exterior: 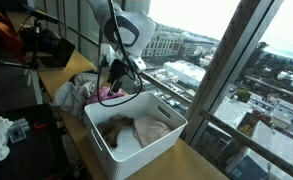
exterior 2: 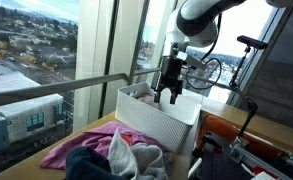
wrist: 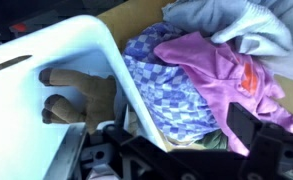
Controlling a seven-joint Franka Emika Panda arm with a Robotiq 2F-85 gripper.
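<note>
Two fingers [wrist: 246,128], spread apart with nothing pinched between them. That's how my gripper [exterior 2: 169,92] hangs, pointing down over a corner of the white bin [wrist: 71,60].

Right under me is the blue checked cloth [wrist: 158,95], bunched against the outside of the bin wall. The pink garment [wrist: 218,72] is draped over it a bit further out. As far as I can see, neither one touches me. A grey-white garment [wrist: 241,20] sits beyond the pink one.

My guess is the heap is squashed up to the wall because bin and clothes share one wooden ledge [exterior 2: 76,140] by the window, with little room to spare. Inside the bin there's a brown stuffed toy and a pale pink cloth, lying loose on the bottom.

The wrist view gives me the colours and what overlaps what, but no sense of height. Both exterior views show that part: I'm hovering about rim level, not down in the pile [exterior 2: 116,155]. The second one shows the gap between my fingers, too.
</note>
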